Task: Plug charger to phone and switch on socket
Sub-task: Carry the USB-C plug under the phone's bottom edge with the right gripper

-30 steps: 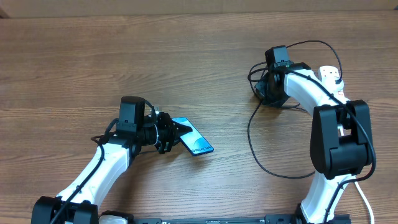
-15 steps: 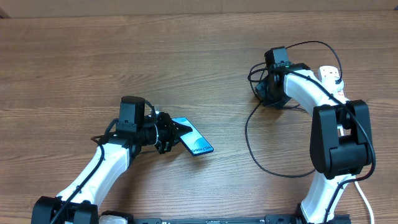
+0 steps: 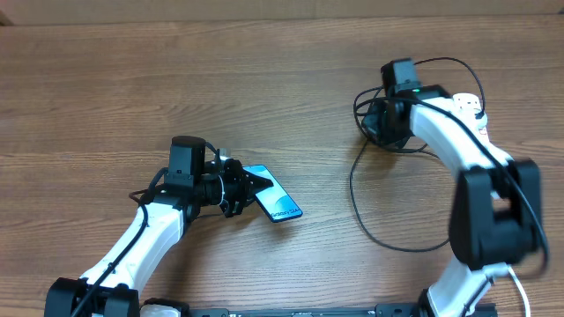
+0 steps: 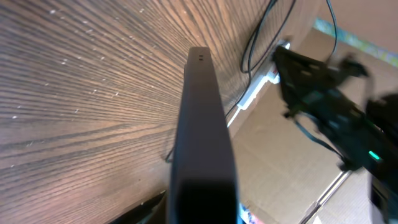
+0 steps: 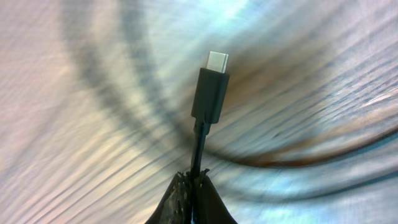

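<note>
charger: black, silver tip
axis: straight out from right gripper, which pinches its cable
left gripper: grasping phone

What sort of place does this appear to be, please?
Probably a robotics test bench, not a home: a left arm and right arm working at a wood-grain table, cardboard screening its edge, and a phone and charger as props.

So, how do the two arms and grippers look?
The left arm and right arm have white link shells, bulky black joint housings and thin black cables. Each wrist bears a boxy black block. The left gripper and right gripper are black; a small green light shows on the right wrist.
</note>
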Robot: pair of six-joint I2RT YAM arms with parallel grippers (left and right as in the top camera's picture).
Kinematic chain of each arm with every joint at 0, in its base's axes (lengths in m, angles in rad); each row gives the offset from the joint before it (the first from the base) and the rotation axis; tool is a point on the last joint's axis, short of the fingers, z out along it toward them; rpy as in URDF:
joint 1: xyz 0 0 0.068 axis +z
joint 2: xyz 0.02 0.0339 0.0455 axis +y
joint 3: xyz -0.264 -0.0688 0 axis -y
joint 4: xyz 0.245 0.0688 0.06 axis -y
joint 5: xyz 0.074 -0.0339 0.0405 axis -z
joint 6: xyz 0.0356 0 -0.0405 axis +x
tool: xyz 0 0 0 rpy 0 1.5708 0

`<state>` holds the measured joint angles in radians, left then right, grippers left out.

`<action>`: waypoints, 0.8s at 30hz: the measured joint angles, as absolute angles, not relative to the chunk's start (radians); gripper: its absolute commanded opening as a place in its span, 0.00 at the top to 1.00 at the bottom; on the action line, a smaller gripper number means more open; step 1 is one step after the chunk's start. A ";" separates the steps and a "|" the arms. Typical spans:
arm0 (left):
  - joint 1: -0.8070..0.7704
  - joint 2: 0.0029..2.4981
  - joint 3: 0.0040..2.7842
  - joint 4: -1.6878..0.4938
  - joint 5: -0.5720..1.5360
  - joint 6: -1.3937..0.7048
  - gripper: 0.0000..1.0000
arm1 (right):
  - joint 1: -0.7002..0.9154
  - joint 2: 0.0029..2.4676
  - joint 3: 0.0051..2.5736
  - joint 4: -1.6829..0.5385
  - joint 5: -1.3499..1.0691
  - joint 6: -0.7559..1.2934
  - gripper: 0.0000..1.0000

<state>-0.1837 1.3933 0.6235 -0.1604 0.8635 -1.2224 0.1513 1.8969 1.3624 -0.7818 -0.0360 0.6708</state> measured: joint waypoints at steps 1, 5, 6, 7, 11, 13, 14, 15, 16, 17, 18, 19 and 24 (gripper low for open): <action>-0.184 1.394 0.624 -0.157 0.868 -1.217 0.96 | 0.151 1.856 1.363 -0.782 -0.059 0.650 0.96; -0.184 1.394 0.624 -0.120 0.897 -1.174 0.96 | 0.151 1.682 1.363 -0.798 -0.165 0.564 0.96; -0.184 1.393 0.624 -0.100 0.907 -1.165 0.96 | 0.151 1.645 1.363 -0.809 -0.189 0.540 0.96; -0.184 1.393 0.624 -0.084 0.917 -1.152 0.96 | 0.151 1.612 1.363 -0.818 -0.212 0.518 0.96; -0.184 1.393 0.624 0.017 0.971 -1.121 0.96 | 0.151 1.501 1.366 -0.920 -0.313 0.397 0.96; -0.184 1.393 0.624 0.055 0.994 -1.114 0.96 | 0.151 1.463 1.366 -0.974 -0.369 0.339 0.96; -0.184 1.393 0.624 0.072 1.003 -1.110 0.96 | 0.151 1.443 1.366 -1.007 -0.409 0.301 0.96; -0.184 1.393 0.624 0.086 1.011 -1.106 0.96 | 0.151 1.423 1.364 -1.036 -0.445 0.270 0.96; -0.184 1.393 0.624 0.099 1.018 -1.103 0.96 | 0.151 1.401 1.356 -1.065 -0.485 0.235 0.96; -0.184 1.393 0.624 0.104 1.021 -1.099 0.96 | 0.151 1.380 1.347 -1.093 -0.516 0.208 0.96; -0.183 1.393 0.624 0.106 1.026 -1.098 0.96 | 0.151 1.357 1.336 -1.117 -0.547 0.181 0.96; -0.180 1.394 0.624 0.112 1.033 -1.096 0.96 | 0.151 1.334 1.325 -1.136 -0.571 0.158 0.96; -0.127 1.402 0.624 0.266 1.113 -1.094 0.96 | 0.151 1.186 1.227 -1.201 -0.645 0.076 0.96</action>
